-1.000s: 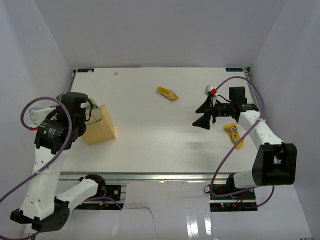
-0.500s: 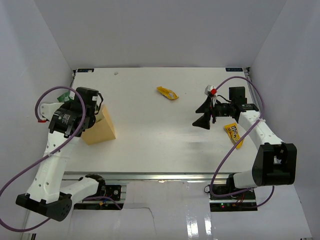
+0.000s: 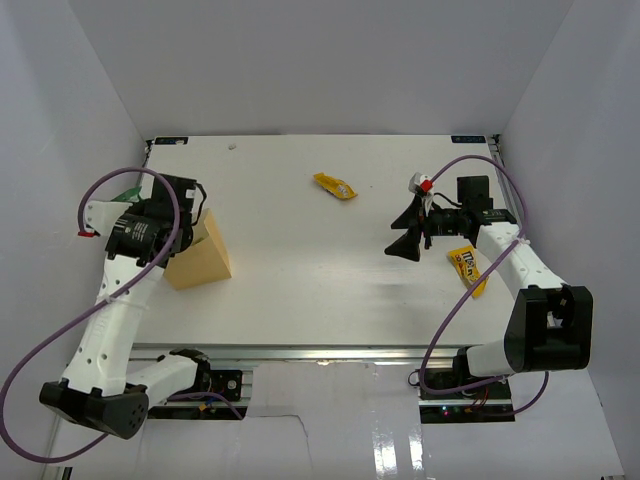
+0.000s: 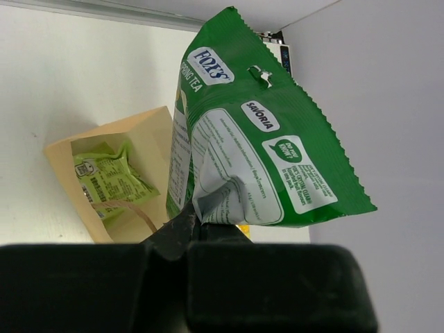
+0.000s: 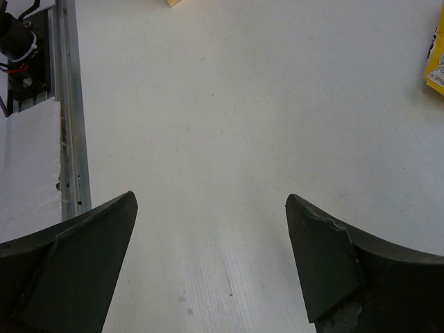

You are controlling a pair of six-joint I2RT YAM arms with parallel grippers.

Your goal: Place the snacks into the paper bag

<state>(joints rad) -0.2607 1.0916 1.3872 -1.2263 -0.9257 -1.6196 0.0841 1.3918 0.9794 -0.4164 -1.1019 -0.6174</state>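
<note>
The left gripper (image 4: 200,220) is clamped on a lower corner of the green-and-white packet (image 4: 257,139), which stands up from its jaws just beside the mouth of the paper bag (image 4: 156,142). The packet looks light, thin and crinkly, likely to flex and slip, so a pinch on a crimped edge or corner, as here, seems safest. Beyond the gripper the bag opens toward it with a small green packet (image 4: 111,182) inside; whether another lies beneath is hard to tell in the shadow. The right gripper (image 5: 210,208) hovers over the bench (image 5: 229,104), jaws wide apart and empty. The M&M's pack (image 3: 466,266) lies near, behind it, and the orange-yellow wrapper (image 3: 335,186) lies ahead, apart.
</note>
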